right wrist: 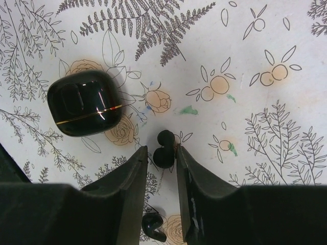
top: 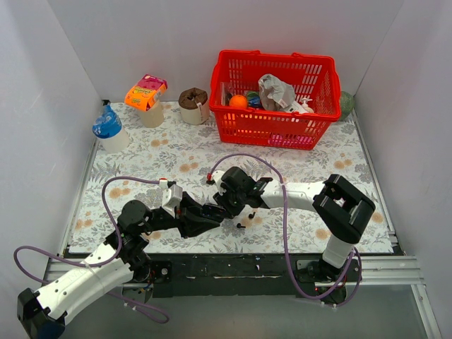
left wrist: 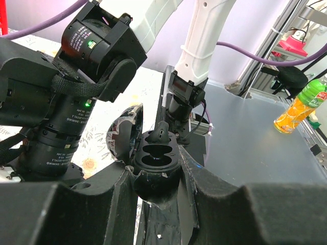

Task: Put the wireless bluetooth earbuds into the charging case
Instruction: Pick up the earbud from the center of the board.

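At the far left of the flower-printed counter (top: 176,152) stands a blue-capped bottle (top: 107,128). Right of it and farther back are a cup topped with an orange packet (top: 145,92) and a brown-filled cup (top: 193,102).

Near the front, left of middle, the left gripper (top: 206,215) has its jaws clamped on the open charging case (left wrist: 156,158). The case's lid (left wrist: 122,138) is swung out to the left, and a seated earbud (left wrist: 161,131) shows at the far end of its tray.

Just right of it, almost touching, the right gripper (right wrist: 162,158) points down at the counter. Its jaws stand narrowly apart with a loose earbud (right wrist: 164,148) between the tips. Whether they press on it cannot be told. A second earbud (right wrist: 153,227) lies on the counter farther back between the same fingers, and a closed case (right wrist: 84,109), glossy black with a thin gold seam, lies near the tips.

Far right of middle, a red basket (top: 233,127) holds an orange ball (top: 239,101) and a crumpled silver bag (top: 274,90). A green object (top: 346,104) shows behind the basket's far right corner, mostly hidden.
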